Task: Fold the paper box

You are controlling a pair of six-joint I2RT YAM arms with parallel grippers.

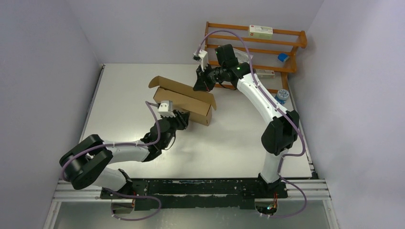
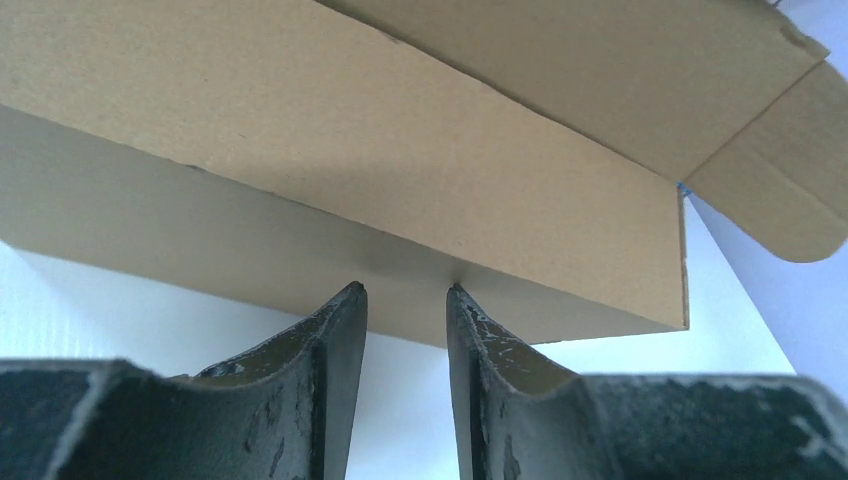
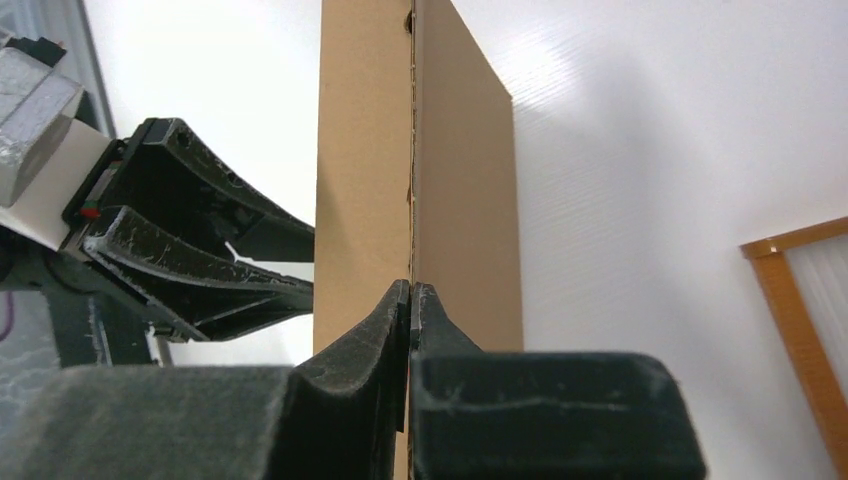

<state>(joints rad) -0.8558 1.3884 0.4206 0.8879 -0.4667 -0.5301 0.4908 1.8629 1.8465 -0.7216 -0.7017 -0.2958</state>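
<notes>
The paper box (image 1: pixel 187 103) sits on the white table (image 1: pixel 239 148), a little above and left of the centre of the overhead view. It is partly formed. It stands as a long, shallow brown trough running from upper left to lower right, with a flap raised along its far side and a rounded tab sticking out at its right end.

The left gripper (image 1: pixel 180 118) lies just below the box in the overhead view, against its near long wall. In its own wrist view the left gripper (image 2: pixel 405 292) has its fingers (image 2: pixel 335 335) parted. Their tips touch or nearly touch the lower edge of the box (image 2: pixel 400 150), and nothing lies between them.

The right gripper (image 1: pixel 198 86) comes in from the upper right and meets the raised far flap. In its wrist view the right gripper (image 3: pixel 411 288) is clenched, fingertips pressed together. They sit against the box (image 3: pixel 470 200) on a vertical crease running up the frame. Whether a layer of cardboard is nipped between them cannot be told. The left gripper (image 3: pixel 300 262) shows at the left of that view, jaws apart and pointing at the cardboard.

A wooden rack (image 1: pixel 291 43) leans against the wall at the upper right of the overhead view, with a small white carton (image 1: pixel 260 32) on its top rail.
</notes>
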